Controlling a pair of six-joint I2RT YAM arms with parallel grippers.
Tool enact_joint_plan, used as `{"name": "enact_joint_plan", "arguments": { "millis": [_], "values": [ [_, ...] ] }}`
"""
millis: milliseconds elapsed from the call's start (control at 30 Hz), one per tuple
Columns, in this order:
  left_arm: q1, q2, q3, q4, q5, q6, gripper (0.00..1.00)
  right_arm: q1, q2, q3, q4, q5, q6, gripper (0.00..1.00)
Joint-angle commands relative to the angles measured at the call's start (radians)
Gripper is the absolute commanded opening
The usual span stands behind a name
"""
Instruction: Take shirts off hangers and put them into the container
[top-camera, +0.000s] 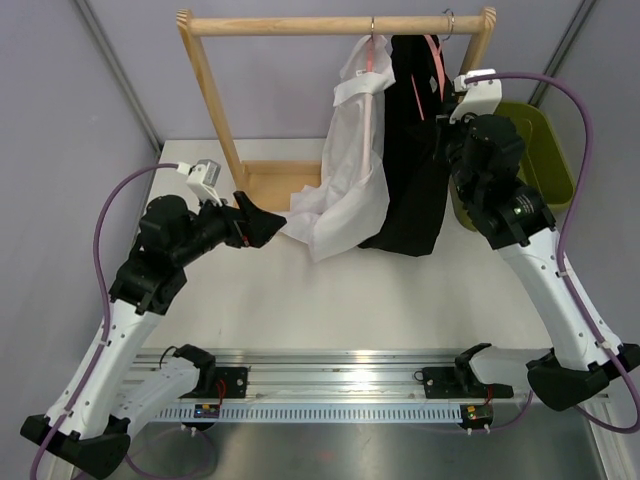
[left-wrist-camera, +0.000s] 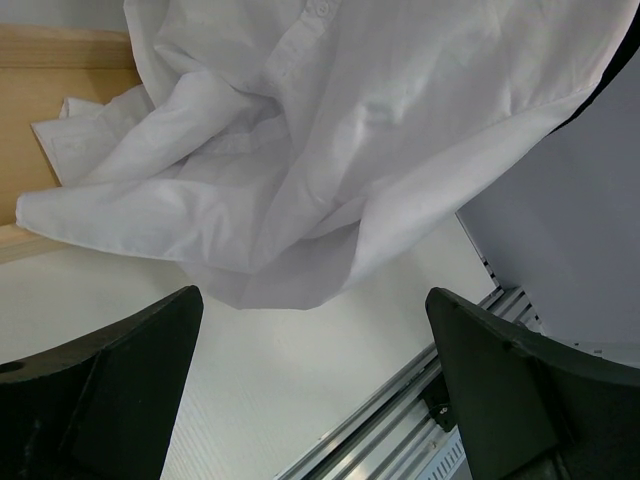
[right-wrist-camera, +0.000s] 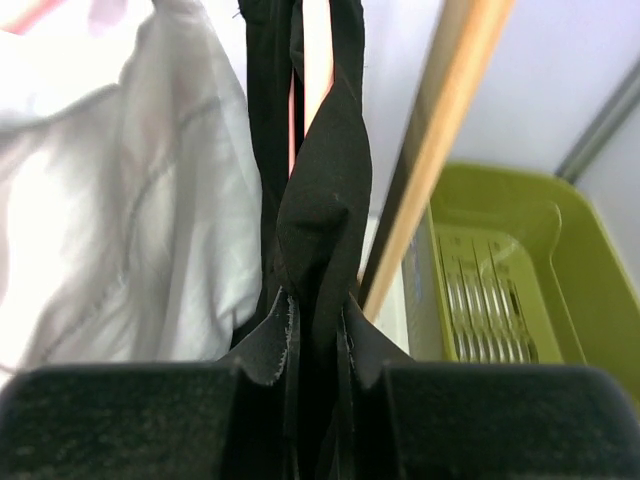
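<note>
A white shirt (top-camera: 352, 165) and a black shirt (top-camera: 412, 170) hang side by side on pink hangers (top-camera: 376, 60) from the wooden rack's rod. My right gripper (top-camera: 447, 130) is at the black shirt's right edge. In the right wrist view it (right-wrist-camera: 318, 345) is shut on a fold of the black shirt (right-wrist-camera: 325, 200), with a pink hanger (right-wrist-camera: 316, 60) showing above. My left gripper (top-camera: 272, 222) is open, well above the table beside the white shirt's trailing sleeve. In the left wrist view it (left-wrist-camera: 315, 385) holds nothing, and the white shirt (left-wrist-camera: 300, 150) lies just ahead. The olive-green container (top-camera: 540, 150) stands at the right.
The wooden rack frame (top-camera: 215, 100) stands at the back, and its flat tray base (top-camera: 265, 185) sits under the shirts. Its right post (right-wrist-camera: 440, 150) runs between the black shirt and the container (right-wrist-camera: 520, 290). A metal rail (top-camera: 340, 375) crosses the near table edge.
</note>
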Motion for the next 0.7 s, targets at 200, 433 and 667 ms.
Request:
{"name": "enact_joint_plan", "arguments": {
  "millis": [200, 433, 667],
  "values": [
    [-0.003, -0.025, -0.020, 0.050, 0.025, -0.001, 0.99, 0.004, -0.038, -0.034, 0.438, -0.030, -0.131, 0.00],
    [-0.005, -0.035, -0.015, 0.040, 0.020, 0.008, 0.99, 0.007, -0.129, -0.012, 0.317, -0.010, -0.070, 0.00],
    [-0.003, -0.012, -0.006, 0.053, 0.034, -0.004, 0.99, 0.007, -0.170, 0.090, -0.057, 0.032, 0.042, 0.00]
  ]
}}
